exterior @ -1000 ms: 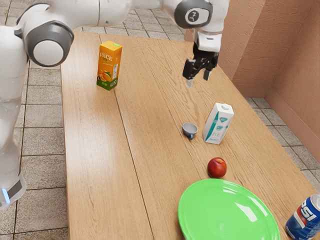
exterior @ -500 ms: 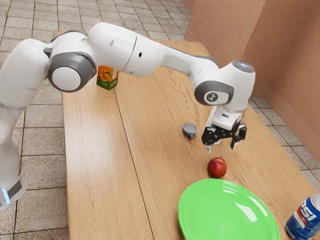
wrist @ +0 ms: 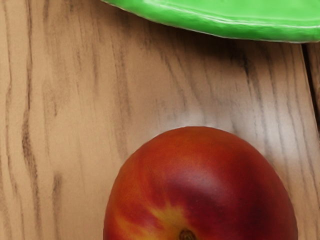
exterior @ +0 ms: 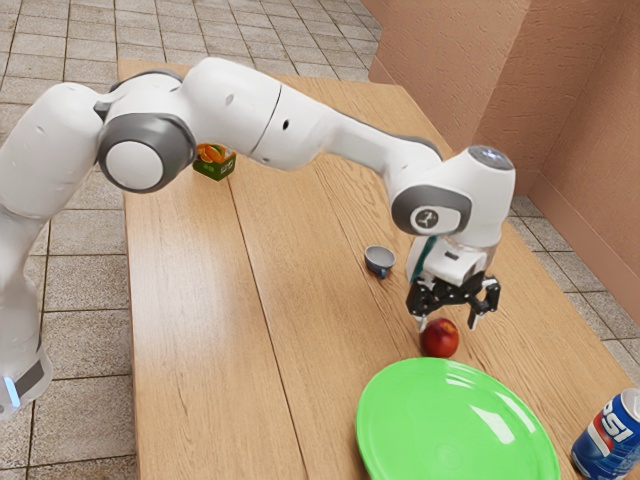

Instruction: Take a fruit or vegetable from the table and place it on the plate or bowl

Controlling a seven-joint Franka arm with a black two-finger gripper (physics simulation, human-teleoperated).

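Note:
A red peach [exterior: 440, 339] with a yellow blush lies on the wooden table [exterior: 220, 330], just beyond the rim of a green plate [exterior: 455, 425]. My black gripper [exterior: 448, 319] hangs open directly over the peach, its fingers [exterior: 423, 317] spread on either side of the fruit's top without closing on it. In the wrist view the peach [wrist: 200, 187] looms large right under my hand, stem end showing, with the plate's rim [wrist: 220, 17] a short way past it.
A small grey cup [exterior: 379, 260] sits on the table behind my hand. An orange juice carton [exterior: 214, 160] stands far back, mostly hidden by the arm. A blue soda can [exterior: 610, 436] stands at the exterior view's lower right corner, beside the plate.
My hand has swept from the far side of the table down toward the peach and now hovers just above it. The milk carton seen earlier is now hidden behind the arm.

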